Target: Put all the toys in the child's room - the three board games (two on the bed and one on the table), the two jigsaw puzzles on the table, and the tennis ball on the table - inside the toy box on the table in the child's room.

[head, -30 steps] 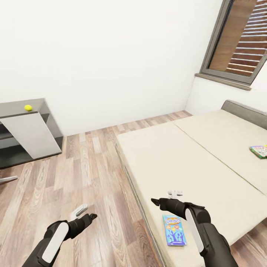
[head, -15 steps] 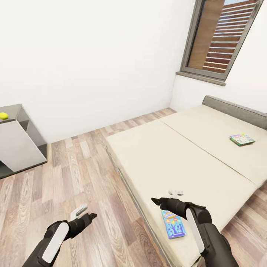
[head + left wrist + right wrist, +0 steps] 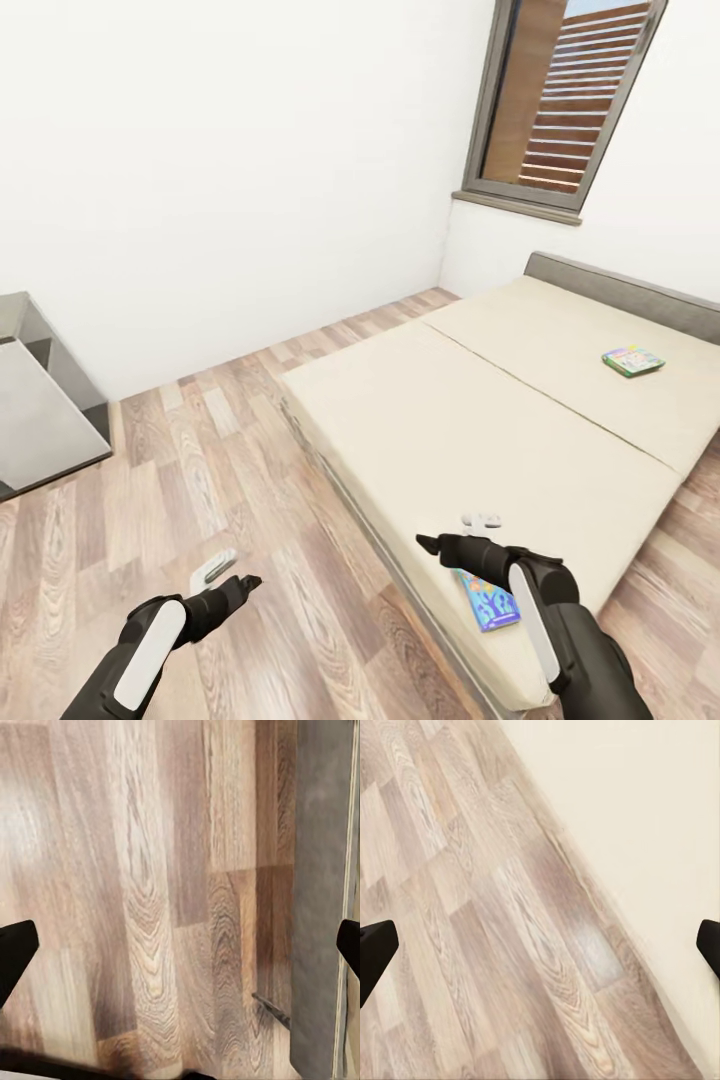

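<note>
Both arms are held low and forward, forearms bent in at the elbow. The left pincer [image 3: 232, 583] hangs over the wood floor [image 3: 200, 470]; the right pincer [image 3: 440, 546] sits over the near edge of the bed [image 3: 480, 420]. In the head view, finger gap is too small to read. In each wrist view the two dark fingertips [image 3: 15, 952] sit at opp. frame edges, well apart — both pincers spread, nothing between them.

Task items: a blue board game [image 3: 492, 602] lies flat on the mattress near the foot corner, partly hidden behind the right forearm. A second green-edged board game [image 3: 633, 360] lies flat further up the bed, near the headboard [image 3: 620, 292]. The two are well apart.

View diffs: the left wrist view adds floor planks plus a grey vertical panel [image 3: 322, 900] beside them. The right wrist view [image 3: 375, 949] shows the floor meeting the beige mattress [image 3: 645, 810] along a diagonal edge. The head view alone gives the window [image 3: 565, 100], the white wall and a grey shelf unit [image 3: 45, 400] at far left.

Vs. 0.5 s ago: the whole head picture has shifted — camera move, not item move. The shelf unit sits further toward the left edge and its yellow ball is out of frame. Arm poses unchanged.
</note>
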Robot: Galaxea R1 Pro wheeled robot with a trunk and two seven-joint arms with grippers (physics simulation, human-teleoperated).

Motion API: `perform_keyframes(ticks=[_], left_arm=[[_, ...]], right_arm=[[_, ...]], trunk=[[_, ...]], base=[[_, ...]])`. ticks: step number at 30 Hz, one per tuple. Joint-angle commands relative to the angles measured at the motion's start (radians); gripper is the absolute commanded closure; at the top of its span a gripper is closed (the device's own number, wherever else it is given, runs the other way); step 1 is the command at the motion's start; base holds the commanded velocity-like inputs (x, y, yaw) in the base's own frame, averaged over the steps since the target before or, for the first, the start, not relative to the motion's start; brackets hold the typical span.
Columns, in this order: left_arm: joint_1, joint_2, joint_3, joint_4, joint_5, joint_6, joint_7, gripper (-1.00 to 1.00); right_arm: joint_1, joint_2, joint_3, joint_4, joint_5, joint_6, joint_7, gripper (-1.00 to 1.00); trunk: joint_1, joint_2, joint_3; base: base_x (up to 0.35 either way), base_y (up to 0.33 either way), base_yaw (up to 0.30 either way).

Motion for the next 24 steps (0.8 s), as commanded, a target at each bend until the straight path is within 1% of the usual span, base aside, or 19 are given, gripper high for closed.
perform_keyframes(ticks=[1,6,15,19,24], left_arm=[[0.0,0.0,0.0,-0.001,0.011,0.003,0.008,-1.0],[0.001,0.0,0.0,-0.001,0.012,0.003,0.008,-1.0],[0.001,0.0,-0.001,-0.002,0.011,0.003,0.007,-1.0],[0.002,-0.001,-0.001,-0.002,0.01,0.003,0.007,-1.0],[0.002,-0.002,-0.002,-0.002,0.008,-0.003,0.006,-1.0]], right_arm=[[-0.001,0.001,-0.003,-0.001,-0.006,0.007,0.001,-1.0],[-0.001,-0.01,-0.003,0.001,-0.007,0.007,0.003,-1.0],[-0.001,-0.01,0.0,-0.006,-0.009,0.015,0.001,-1.0],[-0.001,-0.01,0.002,-0.007,-0.011,0.019,0.0,-1.0],[-0.002,-0.009,-0.001,-0.007,-0.013,0.021,0.0,-1.0]], trunk=[[0.0,0.0,-0.001],[0.0,0.0,-0.001],[0.0,0.0,0.0],[0.0,0.0,0.001],[0.0,0.0,0.003]], base=[[0.0,0.289,-0.037],[0.0,0.289,-0.022],[0.005,0.29,-0.019],[0.076,0.278,-0.122],[0.167,0.243,-0.204]])
